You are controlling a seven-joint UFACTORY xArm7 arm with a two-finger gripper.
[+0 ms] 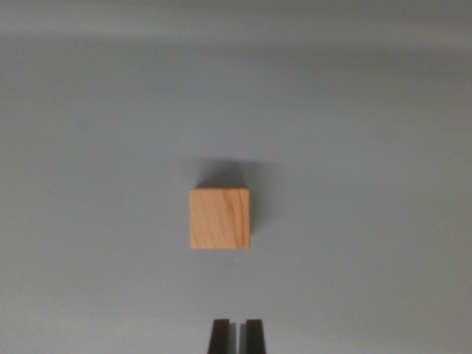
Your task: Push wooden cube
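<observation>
1. Wrist view shows my pincer (237, 335) at the bottom edge – two dark fingertips with only a thin pale slit between them, so I read it as clenched and grasping nothing
2. Just beyond the tips lies a strip of bare grey table (88, 221), so I am not yet touching anything
3. Further out, near the middle of the picture, sits the wooden cube (220, 218); it stands flat on the table, its near face square to me, its shadow falling away on the far side
4. The cube lies slightly toward the wrist view's left of my fingertip line, though most of it is still straight ahead
5. My judgement: I am in the approach step – lined up, contact not made
6. Next I would advance low and straight so the closed tips meet the near face close to its middle; an off-centre hit would likely spin the cube instead of sliding it
</observation>
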